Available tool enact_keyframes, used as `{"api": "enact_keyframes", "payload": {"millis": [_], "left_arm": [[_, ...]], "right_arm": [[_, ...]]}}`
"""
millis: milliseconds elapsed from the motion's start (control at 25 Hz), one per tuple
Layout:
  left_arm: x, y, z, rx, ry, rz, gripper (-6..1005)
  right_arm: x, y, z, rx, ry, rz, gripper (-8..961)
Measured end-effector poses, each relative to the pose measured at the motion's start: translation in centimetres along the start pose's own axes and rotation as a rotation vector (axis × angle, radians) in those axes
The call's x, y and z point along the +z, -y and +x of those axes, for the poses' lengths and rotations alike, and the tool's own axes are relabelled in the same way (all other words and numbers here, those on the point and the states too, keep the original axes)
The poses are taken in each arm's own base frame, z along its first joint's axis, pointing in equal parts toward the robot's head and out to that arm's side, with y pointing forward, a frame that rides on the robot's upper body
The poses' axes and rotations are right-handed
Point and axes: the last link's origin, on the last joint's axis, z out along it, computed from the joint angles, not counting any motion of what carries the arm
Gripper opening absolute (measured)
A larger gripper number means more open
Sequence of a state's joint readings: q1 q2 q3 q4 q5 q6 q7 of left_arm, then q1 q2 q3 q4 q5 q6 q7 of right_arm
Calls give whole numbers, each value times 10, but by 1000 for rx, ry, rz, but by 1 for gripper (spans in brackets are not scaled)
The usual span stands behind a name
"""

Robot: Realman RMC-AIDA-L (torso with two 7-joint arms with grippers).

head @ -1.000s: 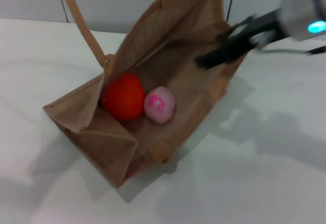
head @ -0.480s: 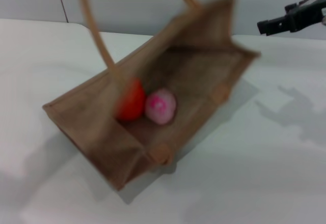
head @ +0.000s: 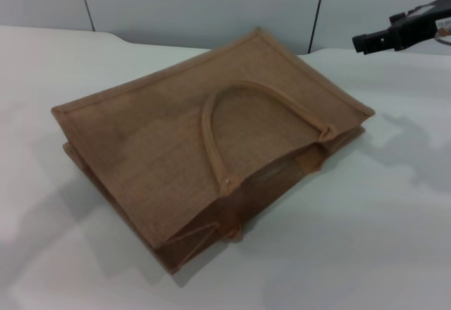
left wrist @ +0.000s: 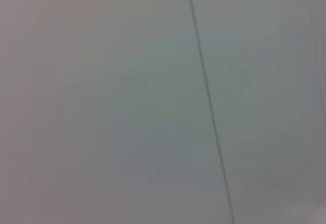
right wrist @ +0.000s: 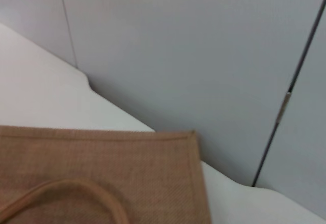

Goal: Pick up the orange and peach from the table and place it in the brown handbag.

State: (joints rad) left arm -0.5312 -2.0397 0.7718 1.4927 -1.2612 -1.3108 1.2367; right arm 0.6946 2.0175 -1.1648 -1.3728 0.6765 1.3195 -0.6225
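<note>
The brown handbag (head: 204, 155) lies flat and closed on the white table, a broad side up and one strap handle (head: 232, 123) looped across it. Its far corner also shows in the right wrist view (right wrist: 102, 173). The orange and the peach are hidden; neither shows in any view. My right gripper (head: 370, 41) is raised at the far right, above the table and apart from the bag's far corner. My left gripper is out of view; its wrist view shows only a grey wall panel.
The white table (head: 366, 239) extends around the bag. A grey panelled wall (head: 197, 0) with dark seams runs behind the table's far edge.
The bag's upper side has dropped shut, covering the orange and peach that lay inside. My right gripper has left the bag's rim and moved to the far right.
</note>
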Motion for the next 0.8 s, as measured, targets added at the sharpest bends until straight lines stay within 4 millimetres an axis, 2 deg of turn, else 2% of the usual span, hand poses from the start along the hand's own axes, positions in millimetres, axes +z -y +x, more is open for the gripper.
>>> {"api": "enact_keyframes", "payload": {"millis": [40,80,120,200,240,320,400,480,560,640,680,800], "left_arm": [[-2,2,-6,-15,-12,8,669],[-5,6,-21,-50,-47,29,747],[-5,6,-21,-50,-47,29,769],[-12,11,-46,-96,-121,64,814],[-12,11,-46,-96,-121,64,836],[-15,11,-64,-97,-159,90,880],[-11,7,-93,-83,-170,113,878],[-7,4,-107,-74,-167,128,877],[-3,-1,-130,-68,-160,161,876],[-1,-5,-147,-65,-171,202,876],[1,-6,-153,-61,-183,224,876],[7,-10,-171,-90,-220,308,876]], "right_arm": [[1,2,2,4,7,6,820],[3,5,5,10,34,22,820],[3,5,5,10,34,22,820],[10,5,8,-21,110,46,820],[10,5,8,-21,110,46,820],[15,2,13,-63,167,64,820],[21,-2,17,-118,242,103,820],[28,-8,23,-170,327,170,820],[36,-11,29,-197,392,257,820],[44,-10,36,-212,444,352,819],[56,-7,47,-213,453,415,819],[64,-1,58,-195,457,470,819]]}}
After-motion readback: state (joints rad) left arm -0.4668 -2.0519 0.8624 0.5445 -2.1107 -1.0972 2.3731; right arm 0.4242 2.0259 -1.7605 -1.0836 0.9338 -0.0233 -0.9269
